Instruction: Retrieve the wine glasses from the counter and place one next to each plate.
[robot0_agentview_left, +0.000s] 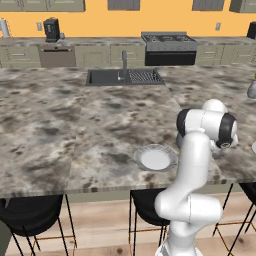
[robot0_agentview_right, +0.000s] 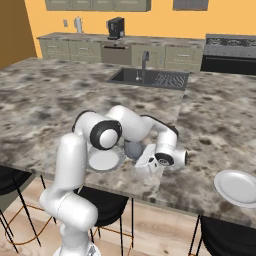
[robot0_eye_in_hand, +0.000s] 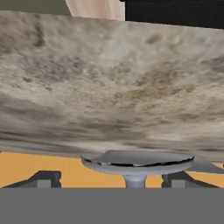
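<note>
Glass (robot0_agentview_right: 133, 149) stands just beside plate (robot0_agentview_right: 106, 159), likely set there for that place; pincer (robot0_eye_in_hand: 111, 178) spread apart around stem, unclamped.

Crowding the island's (robot0_agentview_right: 60, 95) front edge: plate (robot0_agentview_right: 106, 159), wine glass (robot0_agentview_right: 133, 149) just beside it. Leaving open stone toward the sink (robot0_agentview_right: 150, 77); second plate (robot0_agentview_right: 239, 187) occupying the front right corner.

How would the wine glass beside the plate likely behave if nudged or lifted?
The wine glass would probably tip easily: a rounded bowl sits on a thin stem over a small round base. It looks small beside the plate, so likely light, and the stem seems fragile. On the smooth stone island, a low push might slide it.
</note>
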